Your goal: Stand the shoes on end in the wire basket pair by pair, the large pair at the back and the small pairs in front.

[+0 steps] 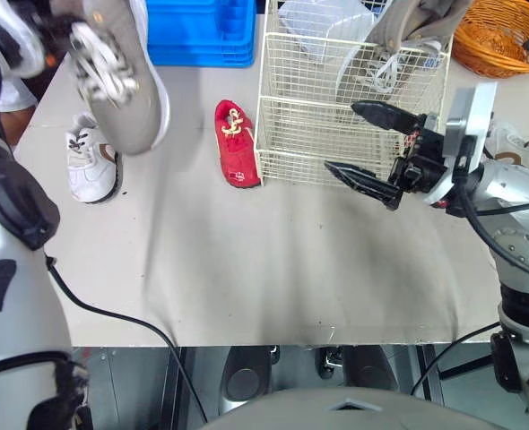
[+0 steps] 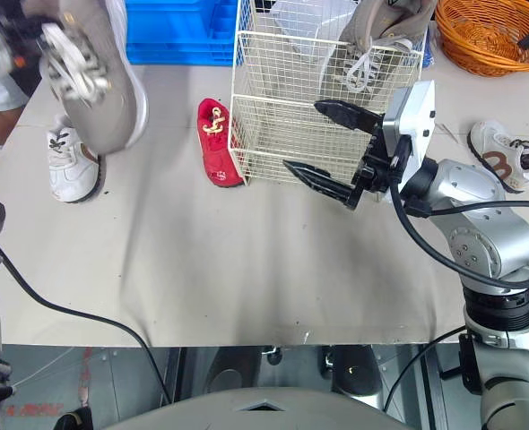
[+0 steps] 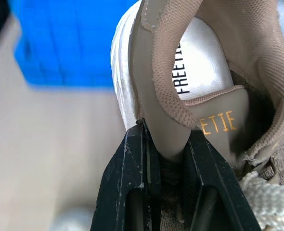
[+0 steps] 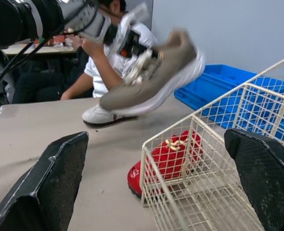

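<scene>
My left gripper (image 3: 166,139) is shut on the heel collar of a large tan shoe (image 1: 121,76) and holds it in the air above the table's far left. Its mate (image 1: 406,36) stands on end at the back right of the cream wire basket (image 1: 291,134). My right gripper (image 1: 343,137) hangs open just in front of the basket's front wall, with nothing between its fingers. A small red shoe (image 1: 236,143) lies on the table just left of the basket. One small white shoe (image 1: 90,163) lies at the left and another (image 2: 505,152) at the far right.
A blue crate (image 1: 202,31) stands at the back, with an orange wicker basket (image 1: 507,36) at the back right. A person (image 4: 103,53) sits beyond the table's left side. A black cable (image 1: 112,315) crosses the table's near left part.
</scene>
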{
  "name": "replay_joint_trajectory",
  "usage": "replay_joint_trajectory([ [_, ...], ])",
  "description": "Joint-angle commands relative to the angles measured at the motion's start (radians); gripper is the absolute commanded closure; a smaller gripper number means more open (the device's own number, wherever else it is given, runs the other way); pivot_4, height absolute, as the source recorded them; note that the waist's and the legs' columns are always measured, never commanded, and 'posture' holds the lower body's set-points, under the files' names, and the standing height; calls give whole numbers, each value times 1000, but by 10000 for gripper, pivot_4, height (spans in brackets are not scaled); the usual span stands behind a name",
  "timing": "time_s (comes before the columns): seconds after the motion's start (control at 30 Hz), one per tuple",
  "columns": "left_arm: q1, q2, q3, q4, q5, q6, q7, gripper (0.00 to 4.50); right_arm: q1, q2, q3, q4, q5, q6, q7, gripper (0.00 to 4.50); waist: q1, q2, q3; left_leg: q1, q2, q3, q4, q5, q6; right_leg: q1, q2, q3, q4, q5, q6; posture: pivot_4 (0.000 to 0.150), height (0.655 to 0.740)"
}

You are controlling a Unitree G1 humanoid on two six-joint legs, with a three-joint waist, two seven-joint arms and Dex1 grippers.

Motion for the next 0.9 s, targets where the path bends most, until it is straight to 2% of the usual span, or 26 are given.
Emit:
replay_joint_trajectory([
  [0.03, -81, -18, 79, -133, -84, -133, 36, 42600, -29, 10, -51, -7, 1, -43, -25, 0, 1, 0, 0, 0, 0, 0, 0, 0, 0, 0, 0, 0, 0, 0, 0, 1500, 6860],
  [0.2, -72, -112, 163, -231, -177, -416, 49, 42600, -43, 34, -77, 7, -25, -100, -71, 0, 0, 0, 0, 0, 0, -1, 1, 0, 0, 0, 0, -1, 1, 0, 0, 1500, 6860],
  [0.53, 43, -441, 202, -505, -315, -616, 165, 42600, 36, 51, -142, -44, -26, -140, -153, 0, 2, 0, 0, -1, 0, -2, 5, 0, 0, 0, 0, -2, 6, 0, 0, 1500, 6860],
  [0.63, 54, -504, 181, -529, -304, -704, 179, 42600, 48, 56, -145, -59, -25, -143, -175, 0, -1, 0, 0, -1, 0, -2, 9, 0, 0, 0, 0, -2, 10, 0, 0, 1500, 6860],
  [0.9, 60, -672, 103, -452, -215, -977, 293, 42600, 90, 71, -160, -82, -34, -176, -214, 0, 4, 0, 0, -1, 0, 0, 12, 0, 0, -1, 0, 1, 14, 0, 0, 1500, 6860],
])
